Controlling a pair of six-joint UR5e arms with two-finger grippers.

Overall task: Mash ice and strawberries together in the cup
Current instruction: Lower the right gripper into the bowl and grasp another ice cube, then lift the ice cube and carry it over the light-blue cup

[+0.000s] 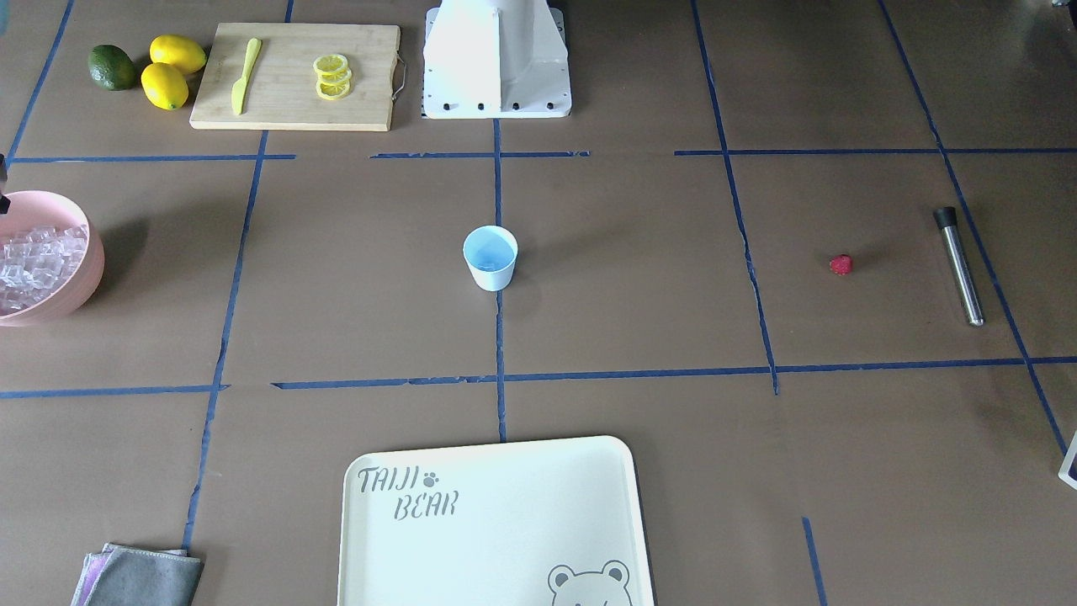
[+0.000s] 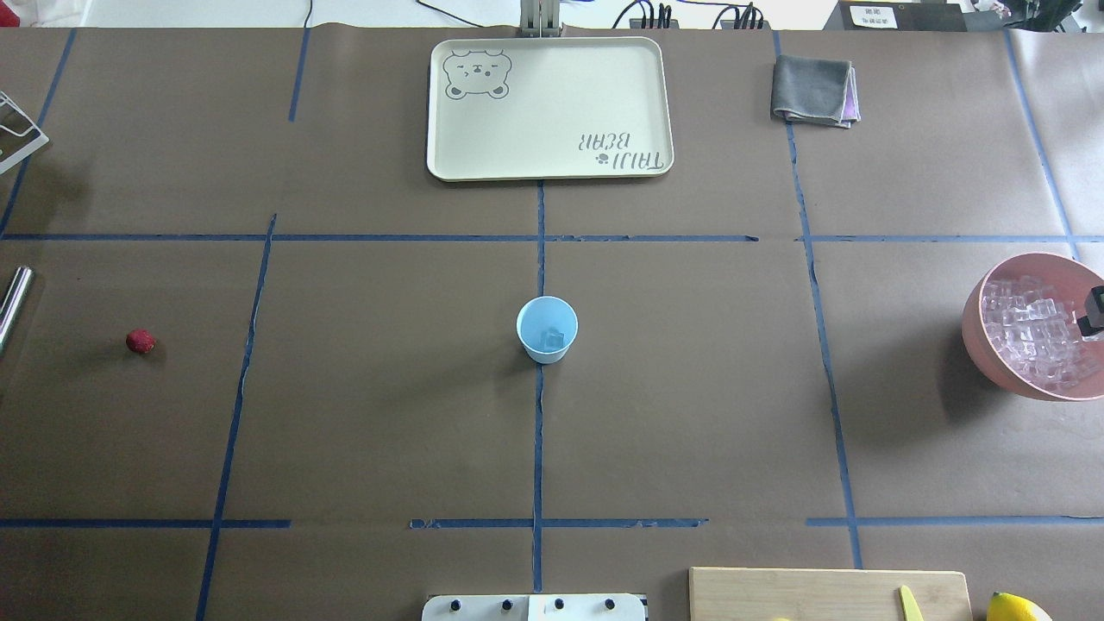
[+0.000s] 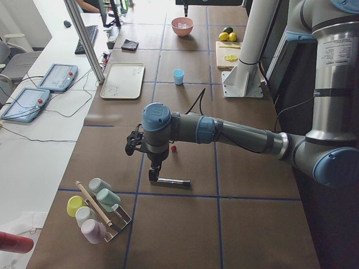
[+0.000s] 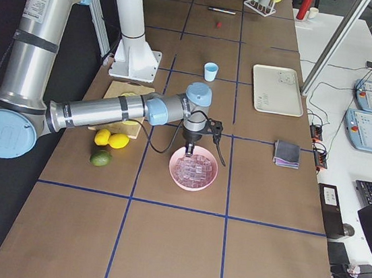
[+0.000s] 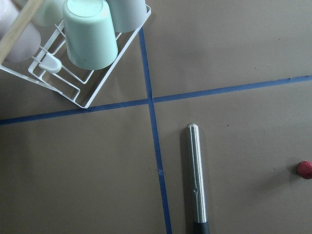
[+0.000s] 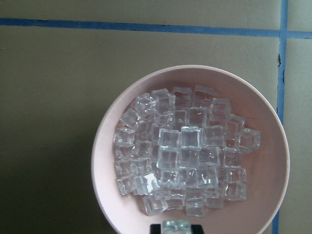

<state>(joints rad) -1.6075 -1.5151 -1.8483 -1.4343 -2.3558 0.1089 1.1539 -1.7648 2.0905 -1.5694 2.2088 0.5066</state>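
The pale blue cup (image 2: 547, 329) stands upright at the table's middle with one ice cube (image 2: 553, 339) inside. The pink bowl (image 6: 102, 146) holds several ice cubes (image 6: 185, 151). My right gripper (image 6: 176, 228) hangs just above the bowl, shut on one ice cube. The small red strawberry (image 2: 141, 341) lies on the table far to the left, at the far right in the left wrist view (image 5: 305, 169). A steel muddler (image 5: 196, 180) lies beside it. My left gripper (image 3: 152, 174) hovers over the muddler's dark end; I cannot tell whether it is open or shut.
A cream tray (image 2: 448, 129) lies beyond the cup. A cutting board (image 1: 294, 109) carries lemon slices (image 1: 331, 76) and a yellow knife (image 1: 245, 76); lemons (image 1: 172, 71) and a green fruit (image 1: 112, 67) lie beside it. There is a grey cloth (image 2: 811, 90) and a wire cup rack (image 5: 87, 92).
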